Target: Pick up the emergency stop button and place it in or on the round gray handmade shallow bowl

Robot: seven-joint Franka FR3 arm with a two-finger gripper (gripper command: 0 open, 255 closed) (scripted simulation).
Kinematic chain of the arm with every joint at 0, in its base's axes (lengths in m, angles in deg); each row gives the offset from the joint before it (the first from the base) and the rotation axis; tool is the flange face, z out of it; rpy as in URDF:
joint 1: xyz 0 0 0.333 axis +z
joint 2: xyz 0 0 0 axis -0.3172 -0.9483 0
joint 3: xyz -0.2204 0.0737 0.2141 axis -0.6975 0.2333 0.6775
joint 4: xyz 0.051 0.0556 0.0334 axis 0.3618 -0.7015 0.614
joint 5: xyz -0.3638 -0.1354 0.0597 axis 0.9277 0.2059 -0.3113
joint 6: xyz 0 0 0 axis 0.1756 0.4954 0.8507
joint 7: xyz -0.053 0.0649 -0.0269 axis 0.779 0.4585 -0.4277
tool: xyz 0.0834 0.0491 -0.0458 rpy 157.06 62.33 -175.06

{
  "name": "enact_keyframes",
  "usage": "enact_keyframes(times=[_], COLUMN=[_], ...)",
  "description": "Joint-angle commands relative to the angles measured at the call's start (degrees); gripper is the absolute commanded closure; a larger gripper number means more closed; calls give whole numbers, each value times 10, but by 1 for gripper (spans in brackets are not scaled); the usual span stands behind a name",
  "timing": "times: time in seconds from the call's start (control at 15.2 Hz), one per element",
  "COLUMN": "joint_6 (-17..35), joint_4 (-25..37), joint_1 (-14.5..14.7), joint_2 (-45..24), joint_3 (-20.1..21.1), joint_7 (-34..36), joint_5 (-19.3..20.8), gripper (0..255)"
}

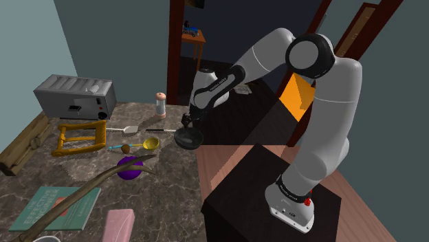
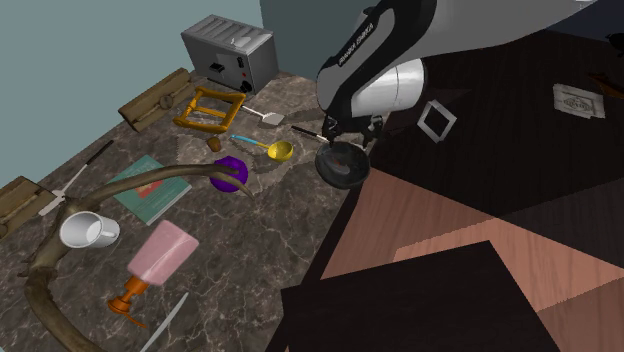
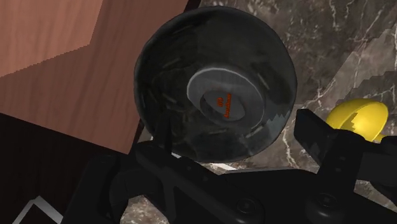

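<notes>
A dark grey round shallow bowl (image 1: 188,139) (image 2: 340,166) sits near the marble table's edge by the stand. In the wrist view the bowl (image 3: 167,60) lies straight below the hand. A flat dark grey button (image 3: 224,105) with orange lettering on its top rests at the bowl's middle. My black gripper (image 1: 187,124) (image 2: 346,142) (image 3: 234,135) hovers just above the bowl. Its fingers stand apart, open, with nothing clasped between them and no contact with the button.
On the marble table (image 1: 172,185) lie a yellow spoon (image 1: 148,144), a purple object (image 1: 128,168), a yellow frame (image 1: 81,136), a grey toaster (image 1: 75,96), a small jar (image 1: 159,104), a long branch (image 1: 89,189), a teal book (image 1: 58,206), a pink pump bottle and a white mug (image 2: 88,230).
</notes>
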Motion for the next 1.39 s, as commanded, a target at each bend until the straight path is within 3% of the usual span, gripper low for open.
enact_keyframes(times=[0.0, 0.66, 0.73, 1.32], joint_6=[16, 30, 30, 30], joint_4=[0, 4, 4, 4], joint_1=[2, 6, 6, 6], joint_2=[-14, -32, -32, -32], joint_3=[-3, -7, -7, -7], joint_7=[2, 6, 6, 6], joint_5=[4, 10, 10, 10], gripper=[0, 0, 255, 255])
